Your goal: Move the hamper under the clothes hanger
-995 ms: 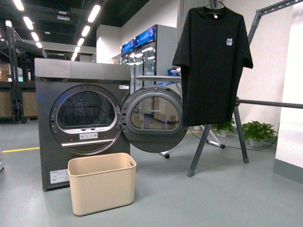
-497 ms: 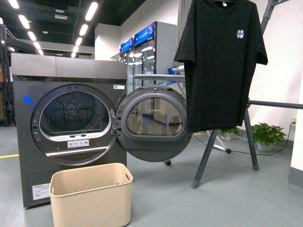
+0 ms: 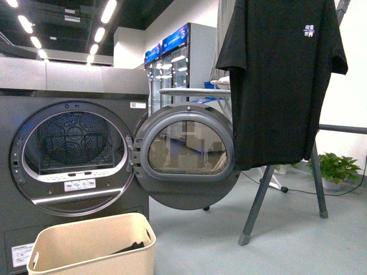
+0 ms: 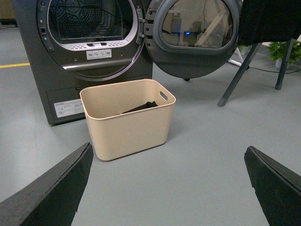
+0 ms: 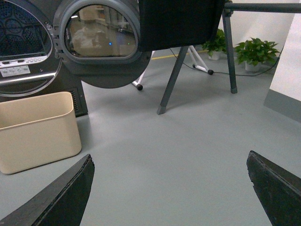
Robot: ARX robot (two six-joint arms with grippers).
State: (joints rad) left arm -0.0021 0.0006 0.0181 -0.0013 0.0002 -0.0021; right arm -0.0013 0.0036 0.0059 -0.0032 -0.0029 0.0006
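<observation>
The beige hamper [image 3: 94, 247] stands on the floor in front of the grey dryer, with a dark garment inside. It also shows in the left wrist view [image 4: 127, 117] and the right wrist view [image 5: 37, 129]. The dark grey clothes hanger [image 3: 261, 197] stands to the right, a black T-shirt [image 3: 281, 80] hanging on it; its legs show in the right wrist view [image 5: 171, 77]. My left gripper [image 4: 167, 186] is open and empty, above bare floor short of the hamper. My right gripper [image 5: 169, 188] is open and empty, over floor between hamper and rack.
The grey dryer [image 3: 69, 154] has its round door [image 3: 186, 154] swung open to the right, between hamper and rack. Potted plants [image 3: 338, 169] and a cable lie by the far wall. Grey floor [image 5: 188, 141] lies under the rack.
The view has moved closer to the dryer and hamper. The hamper now sits lower and larger in the front view, and the rack and T-shirt have shifted right.
</observation>
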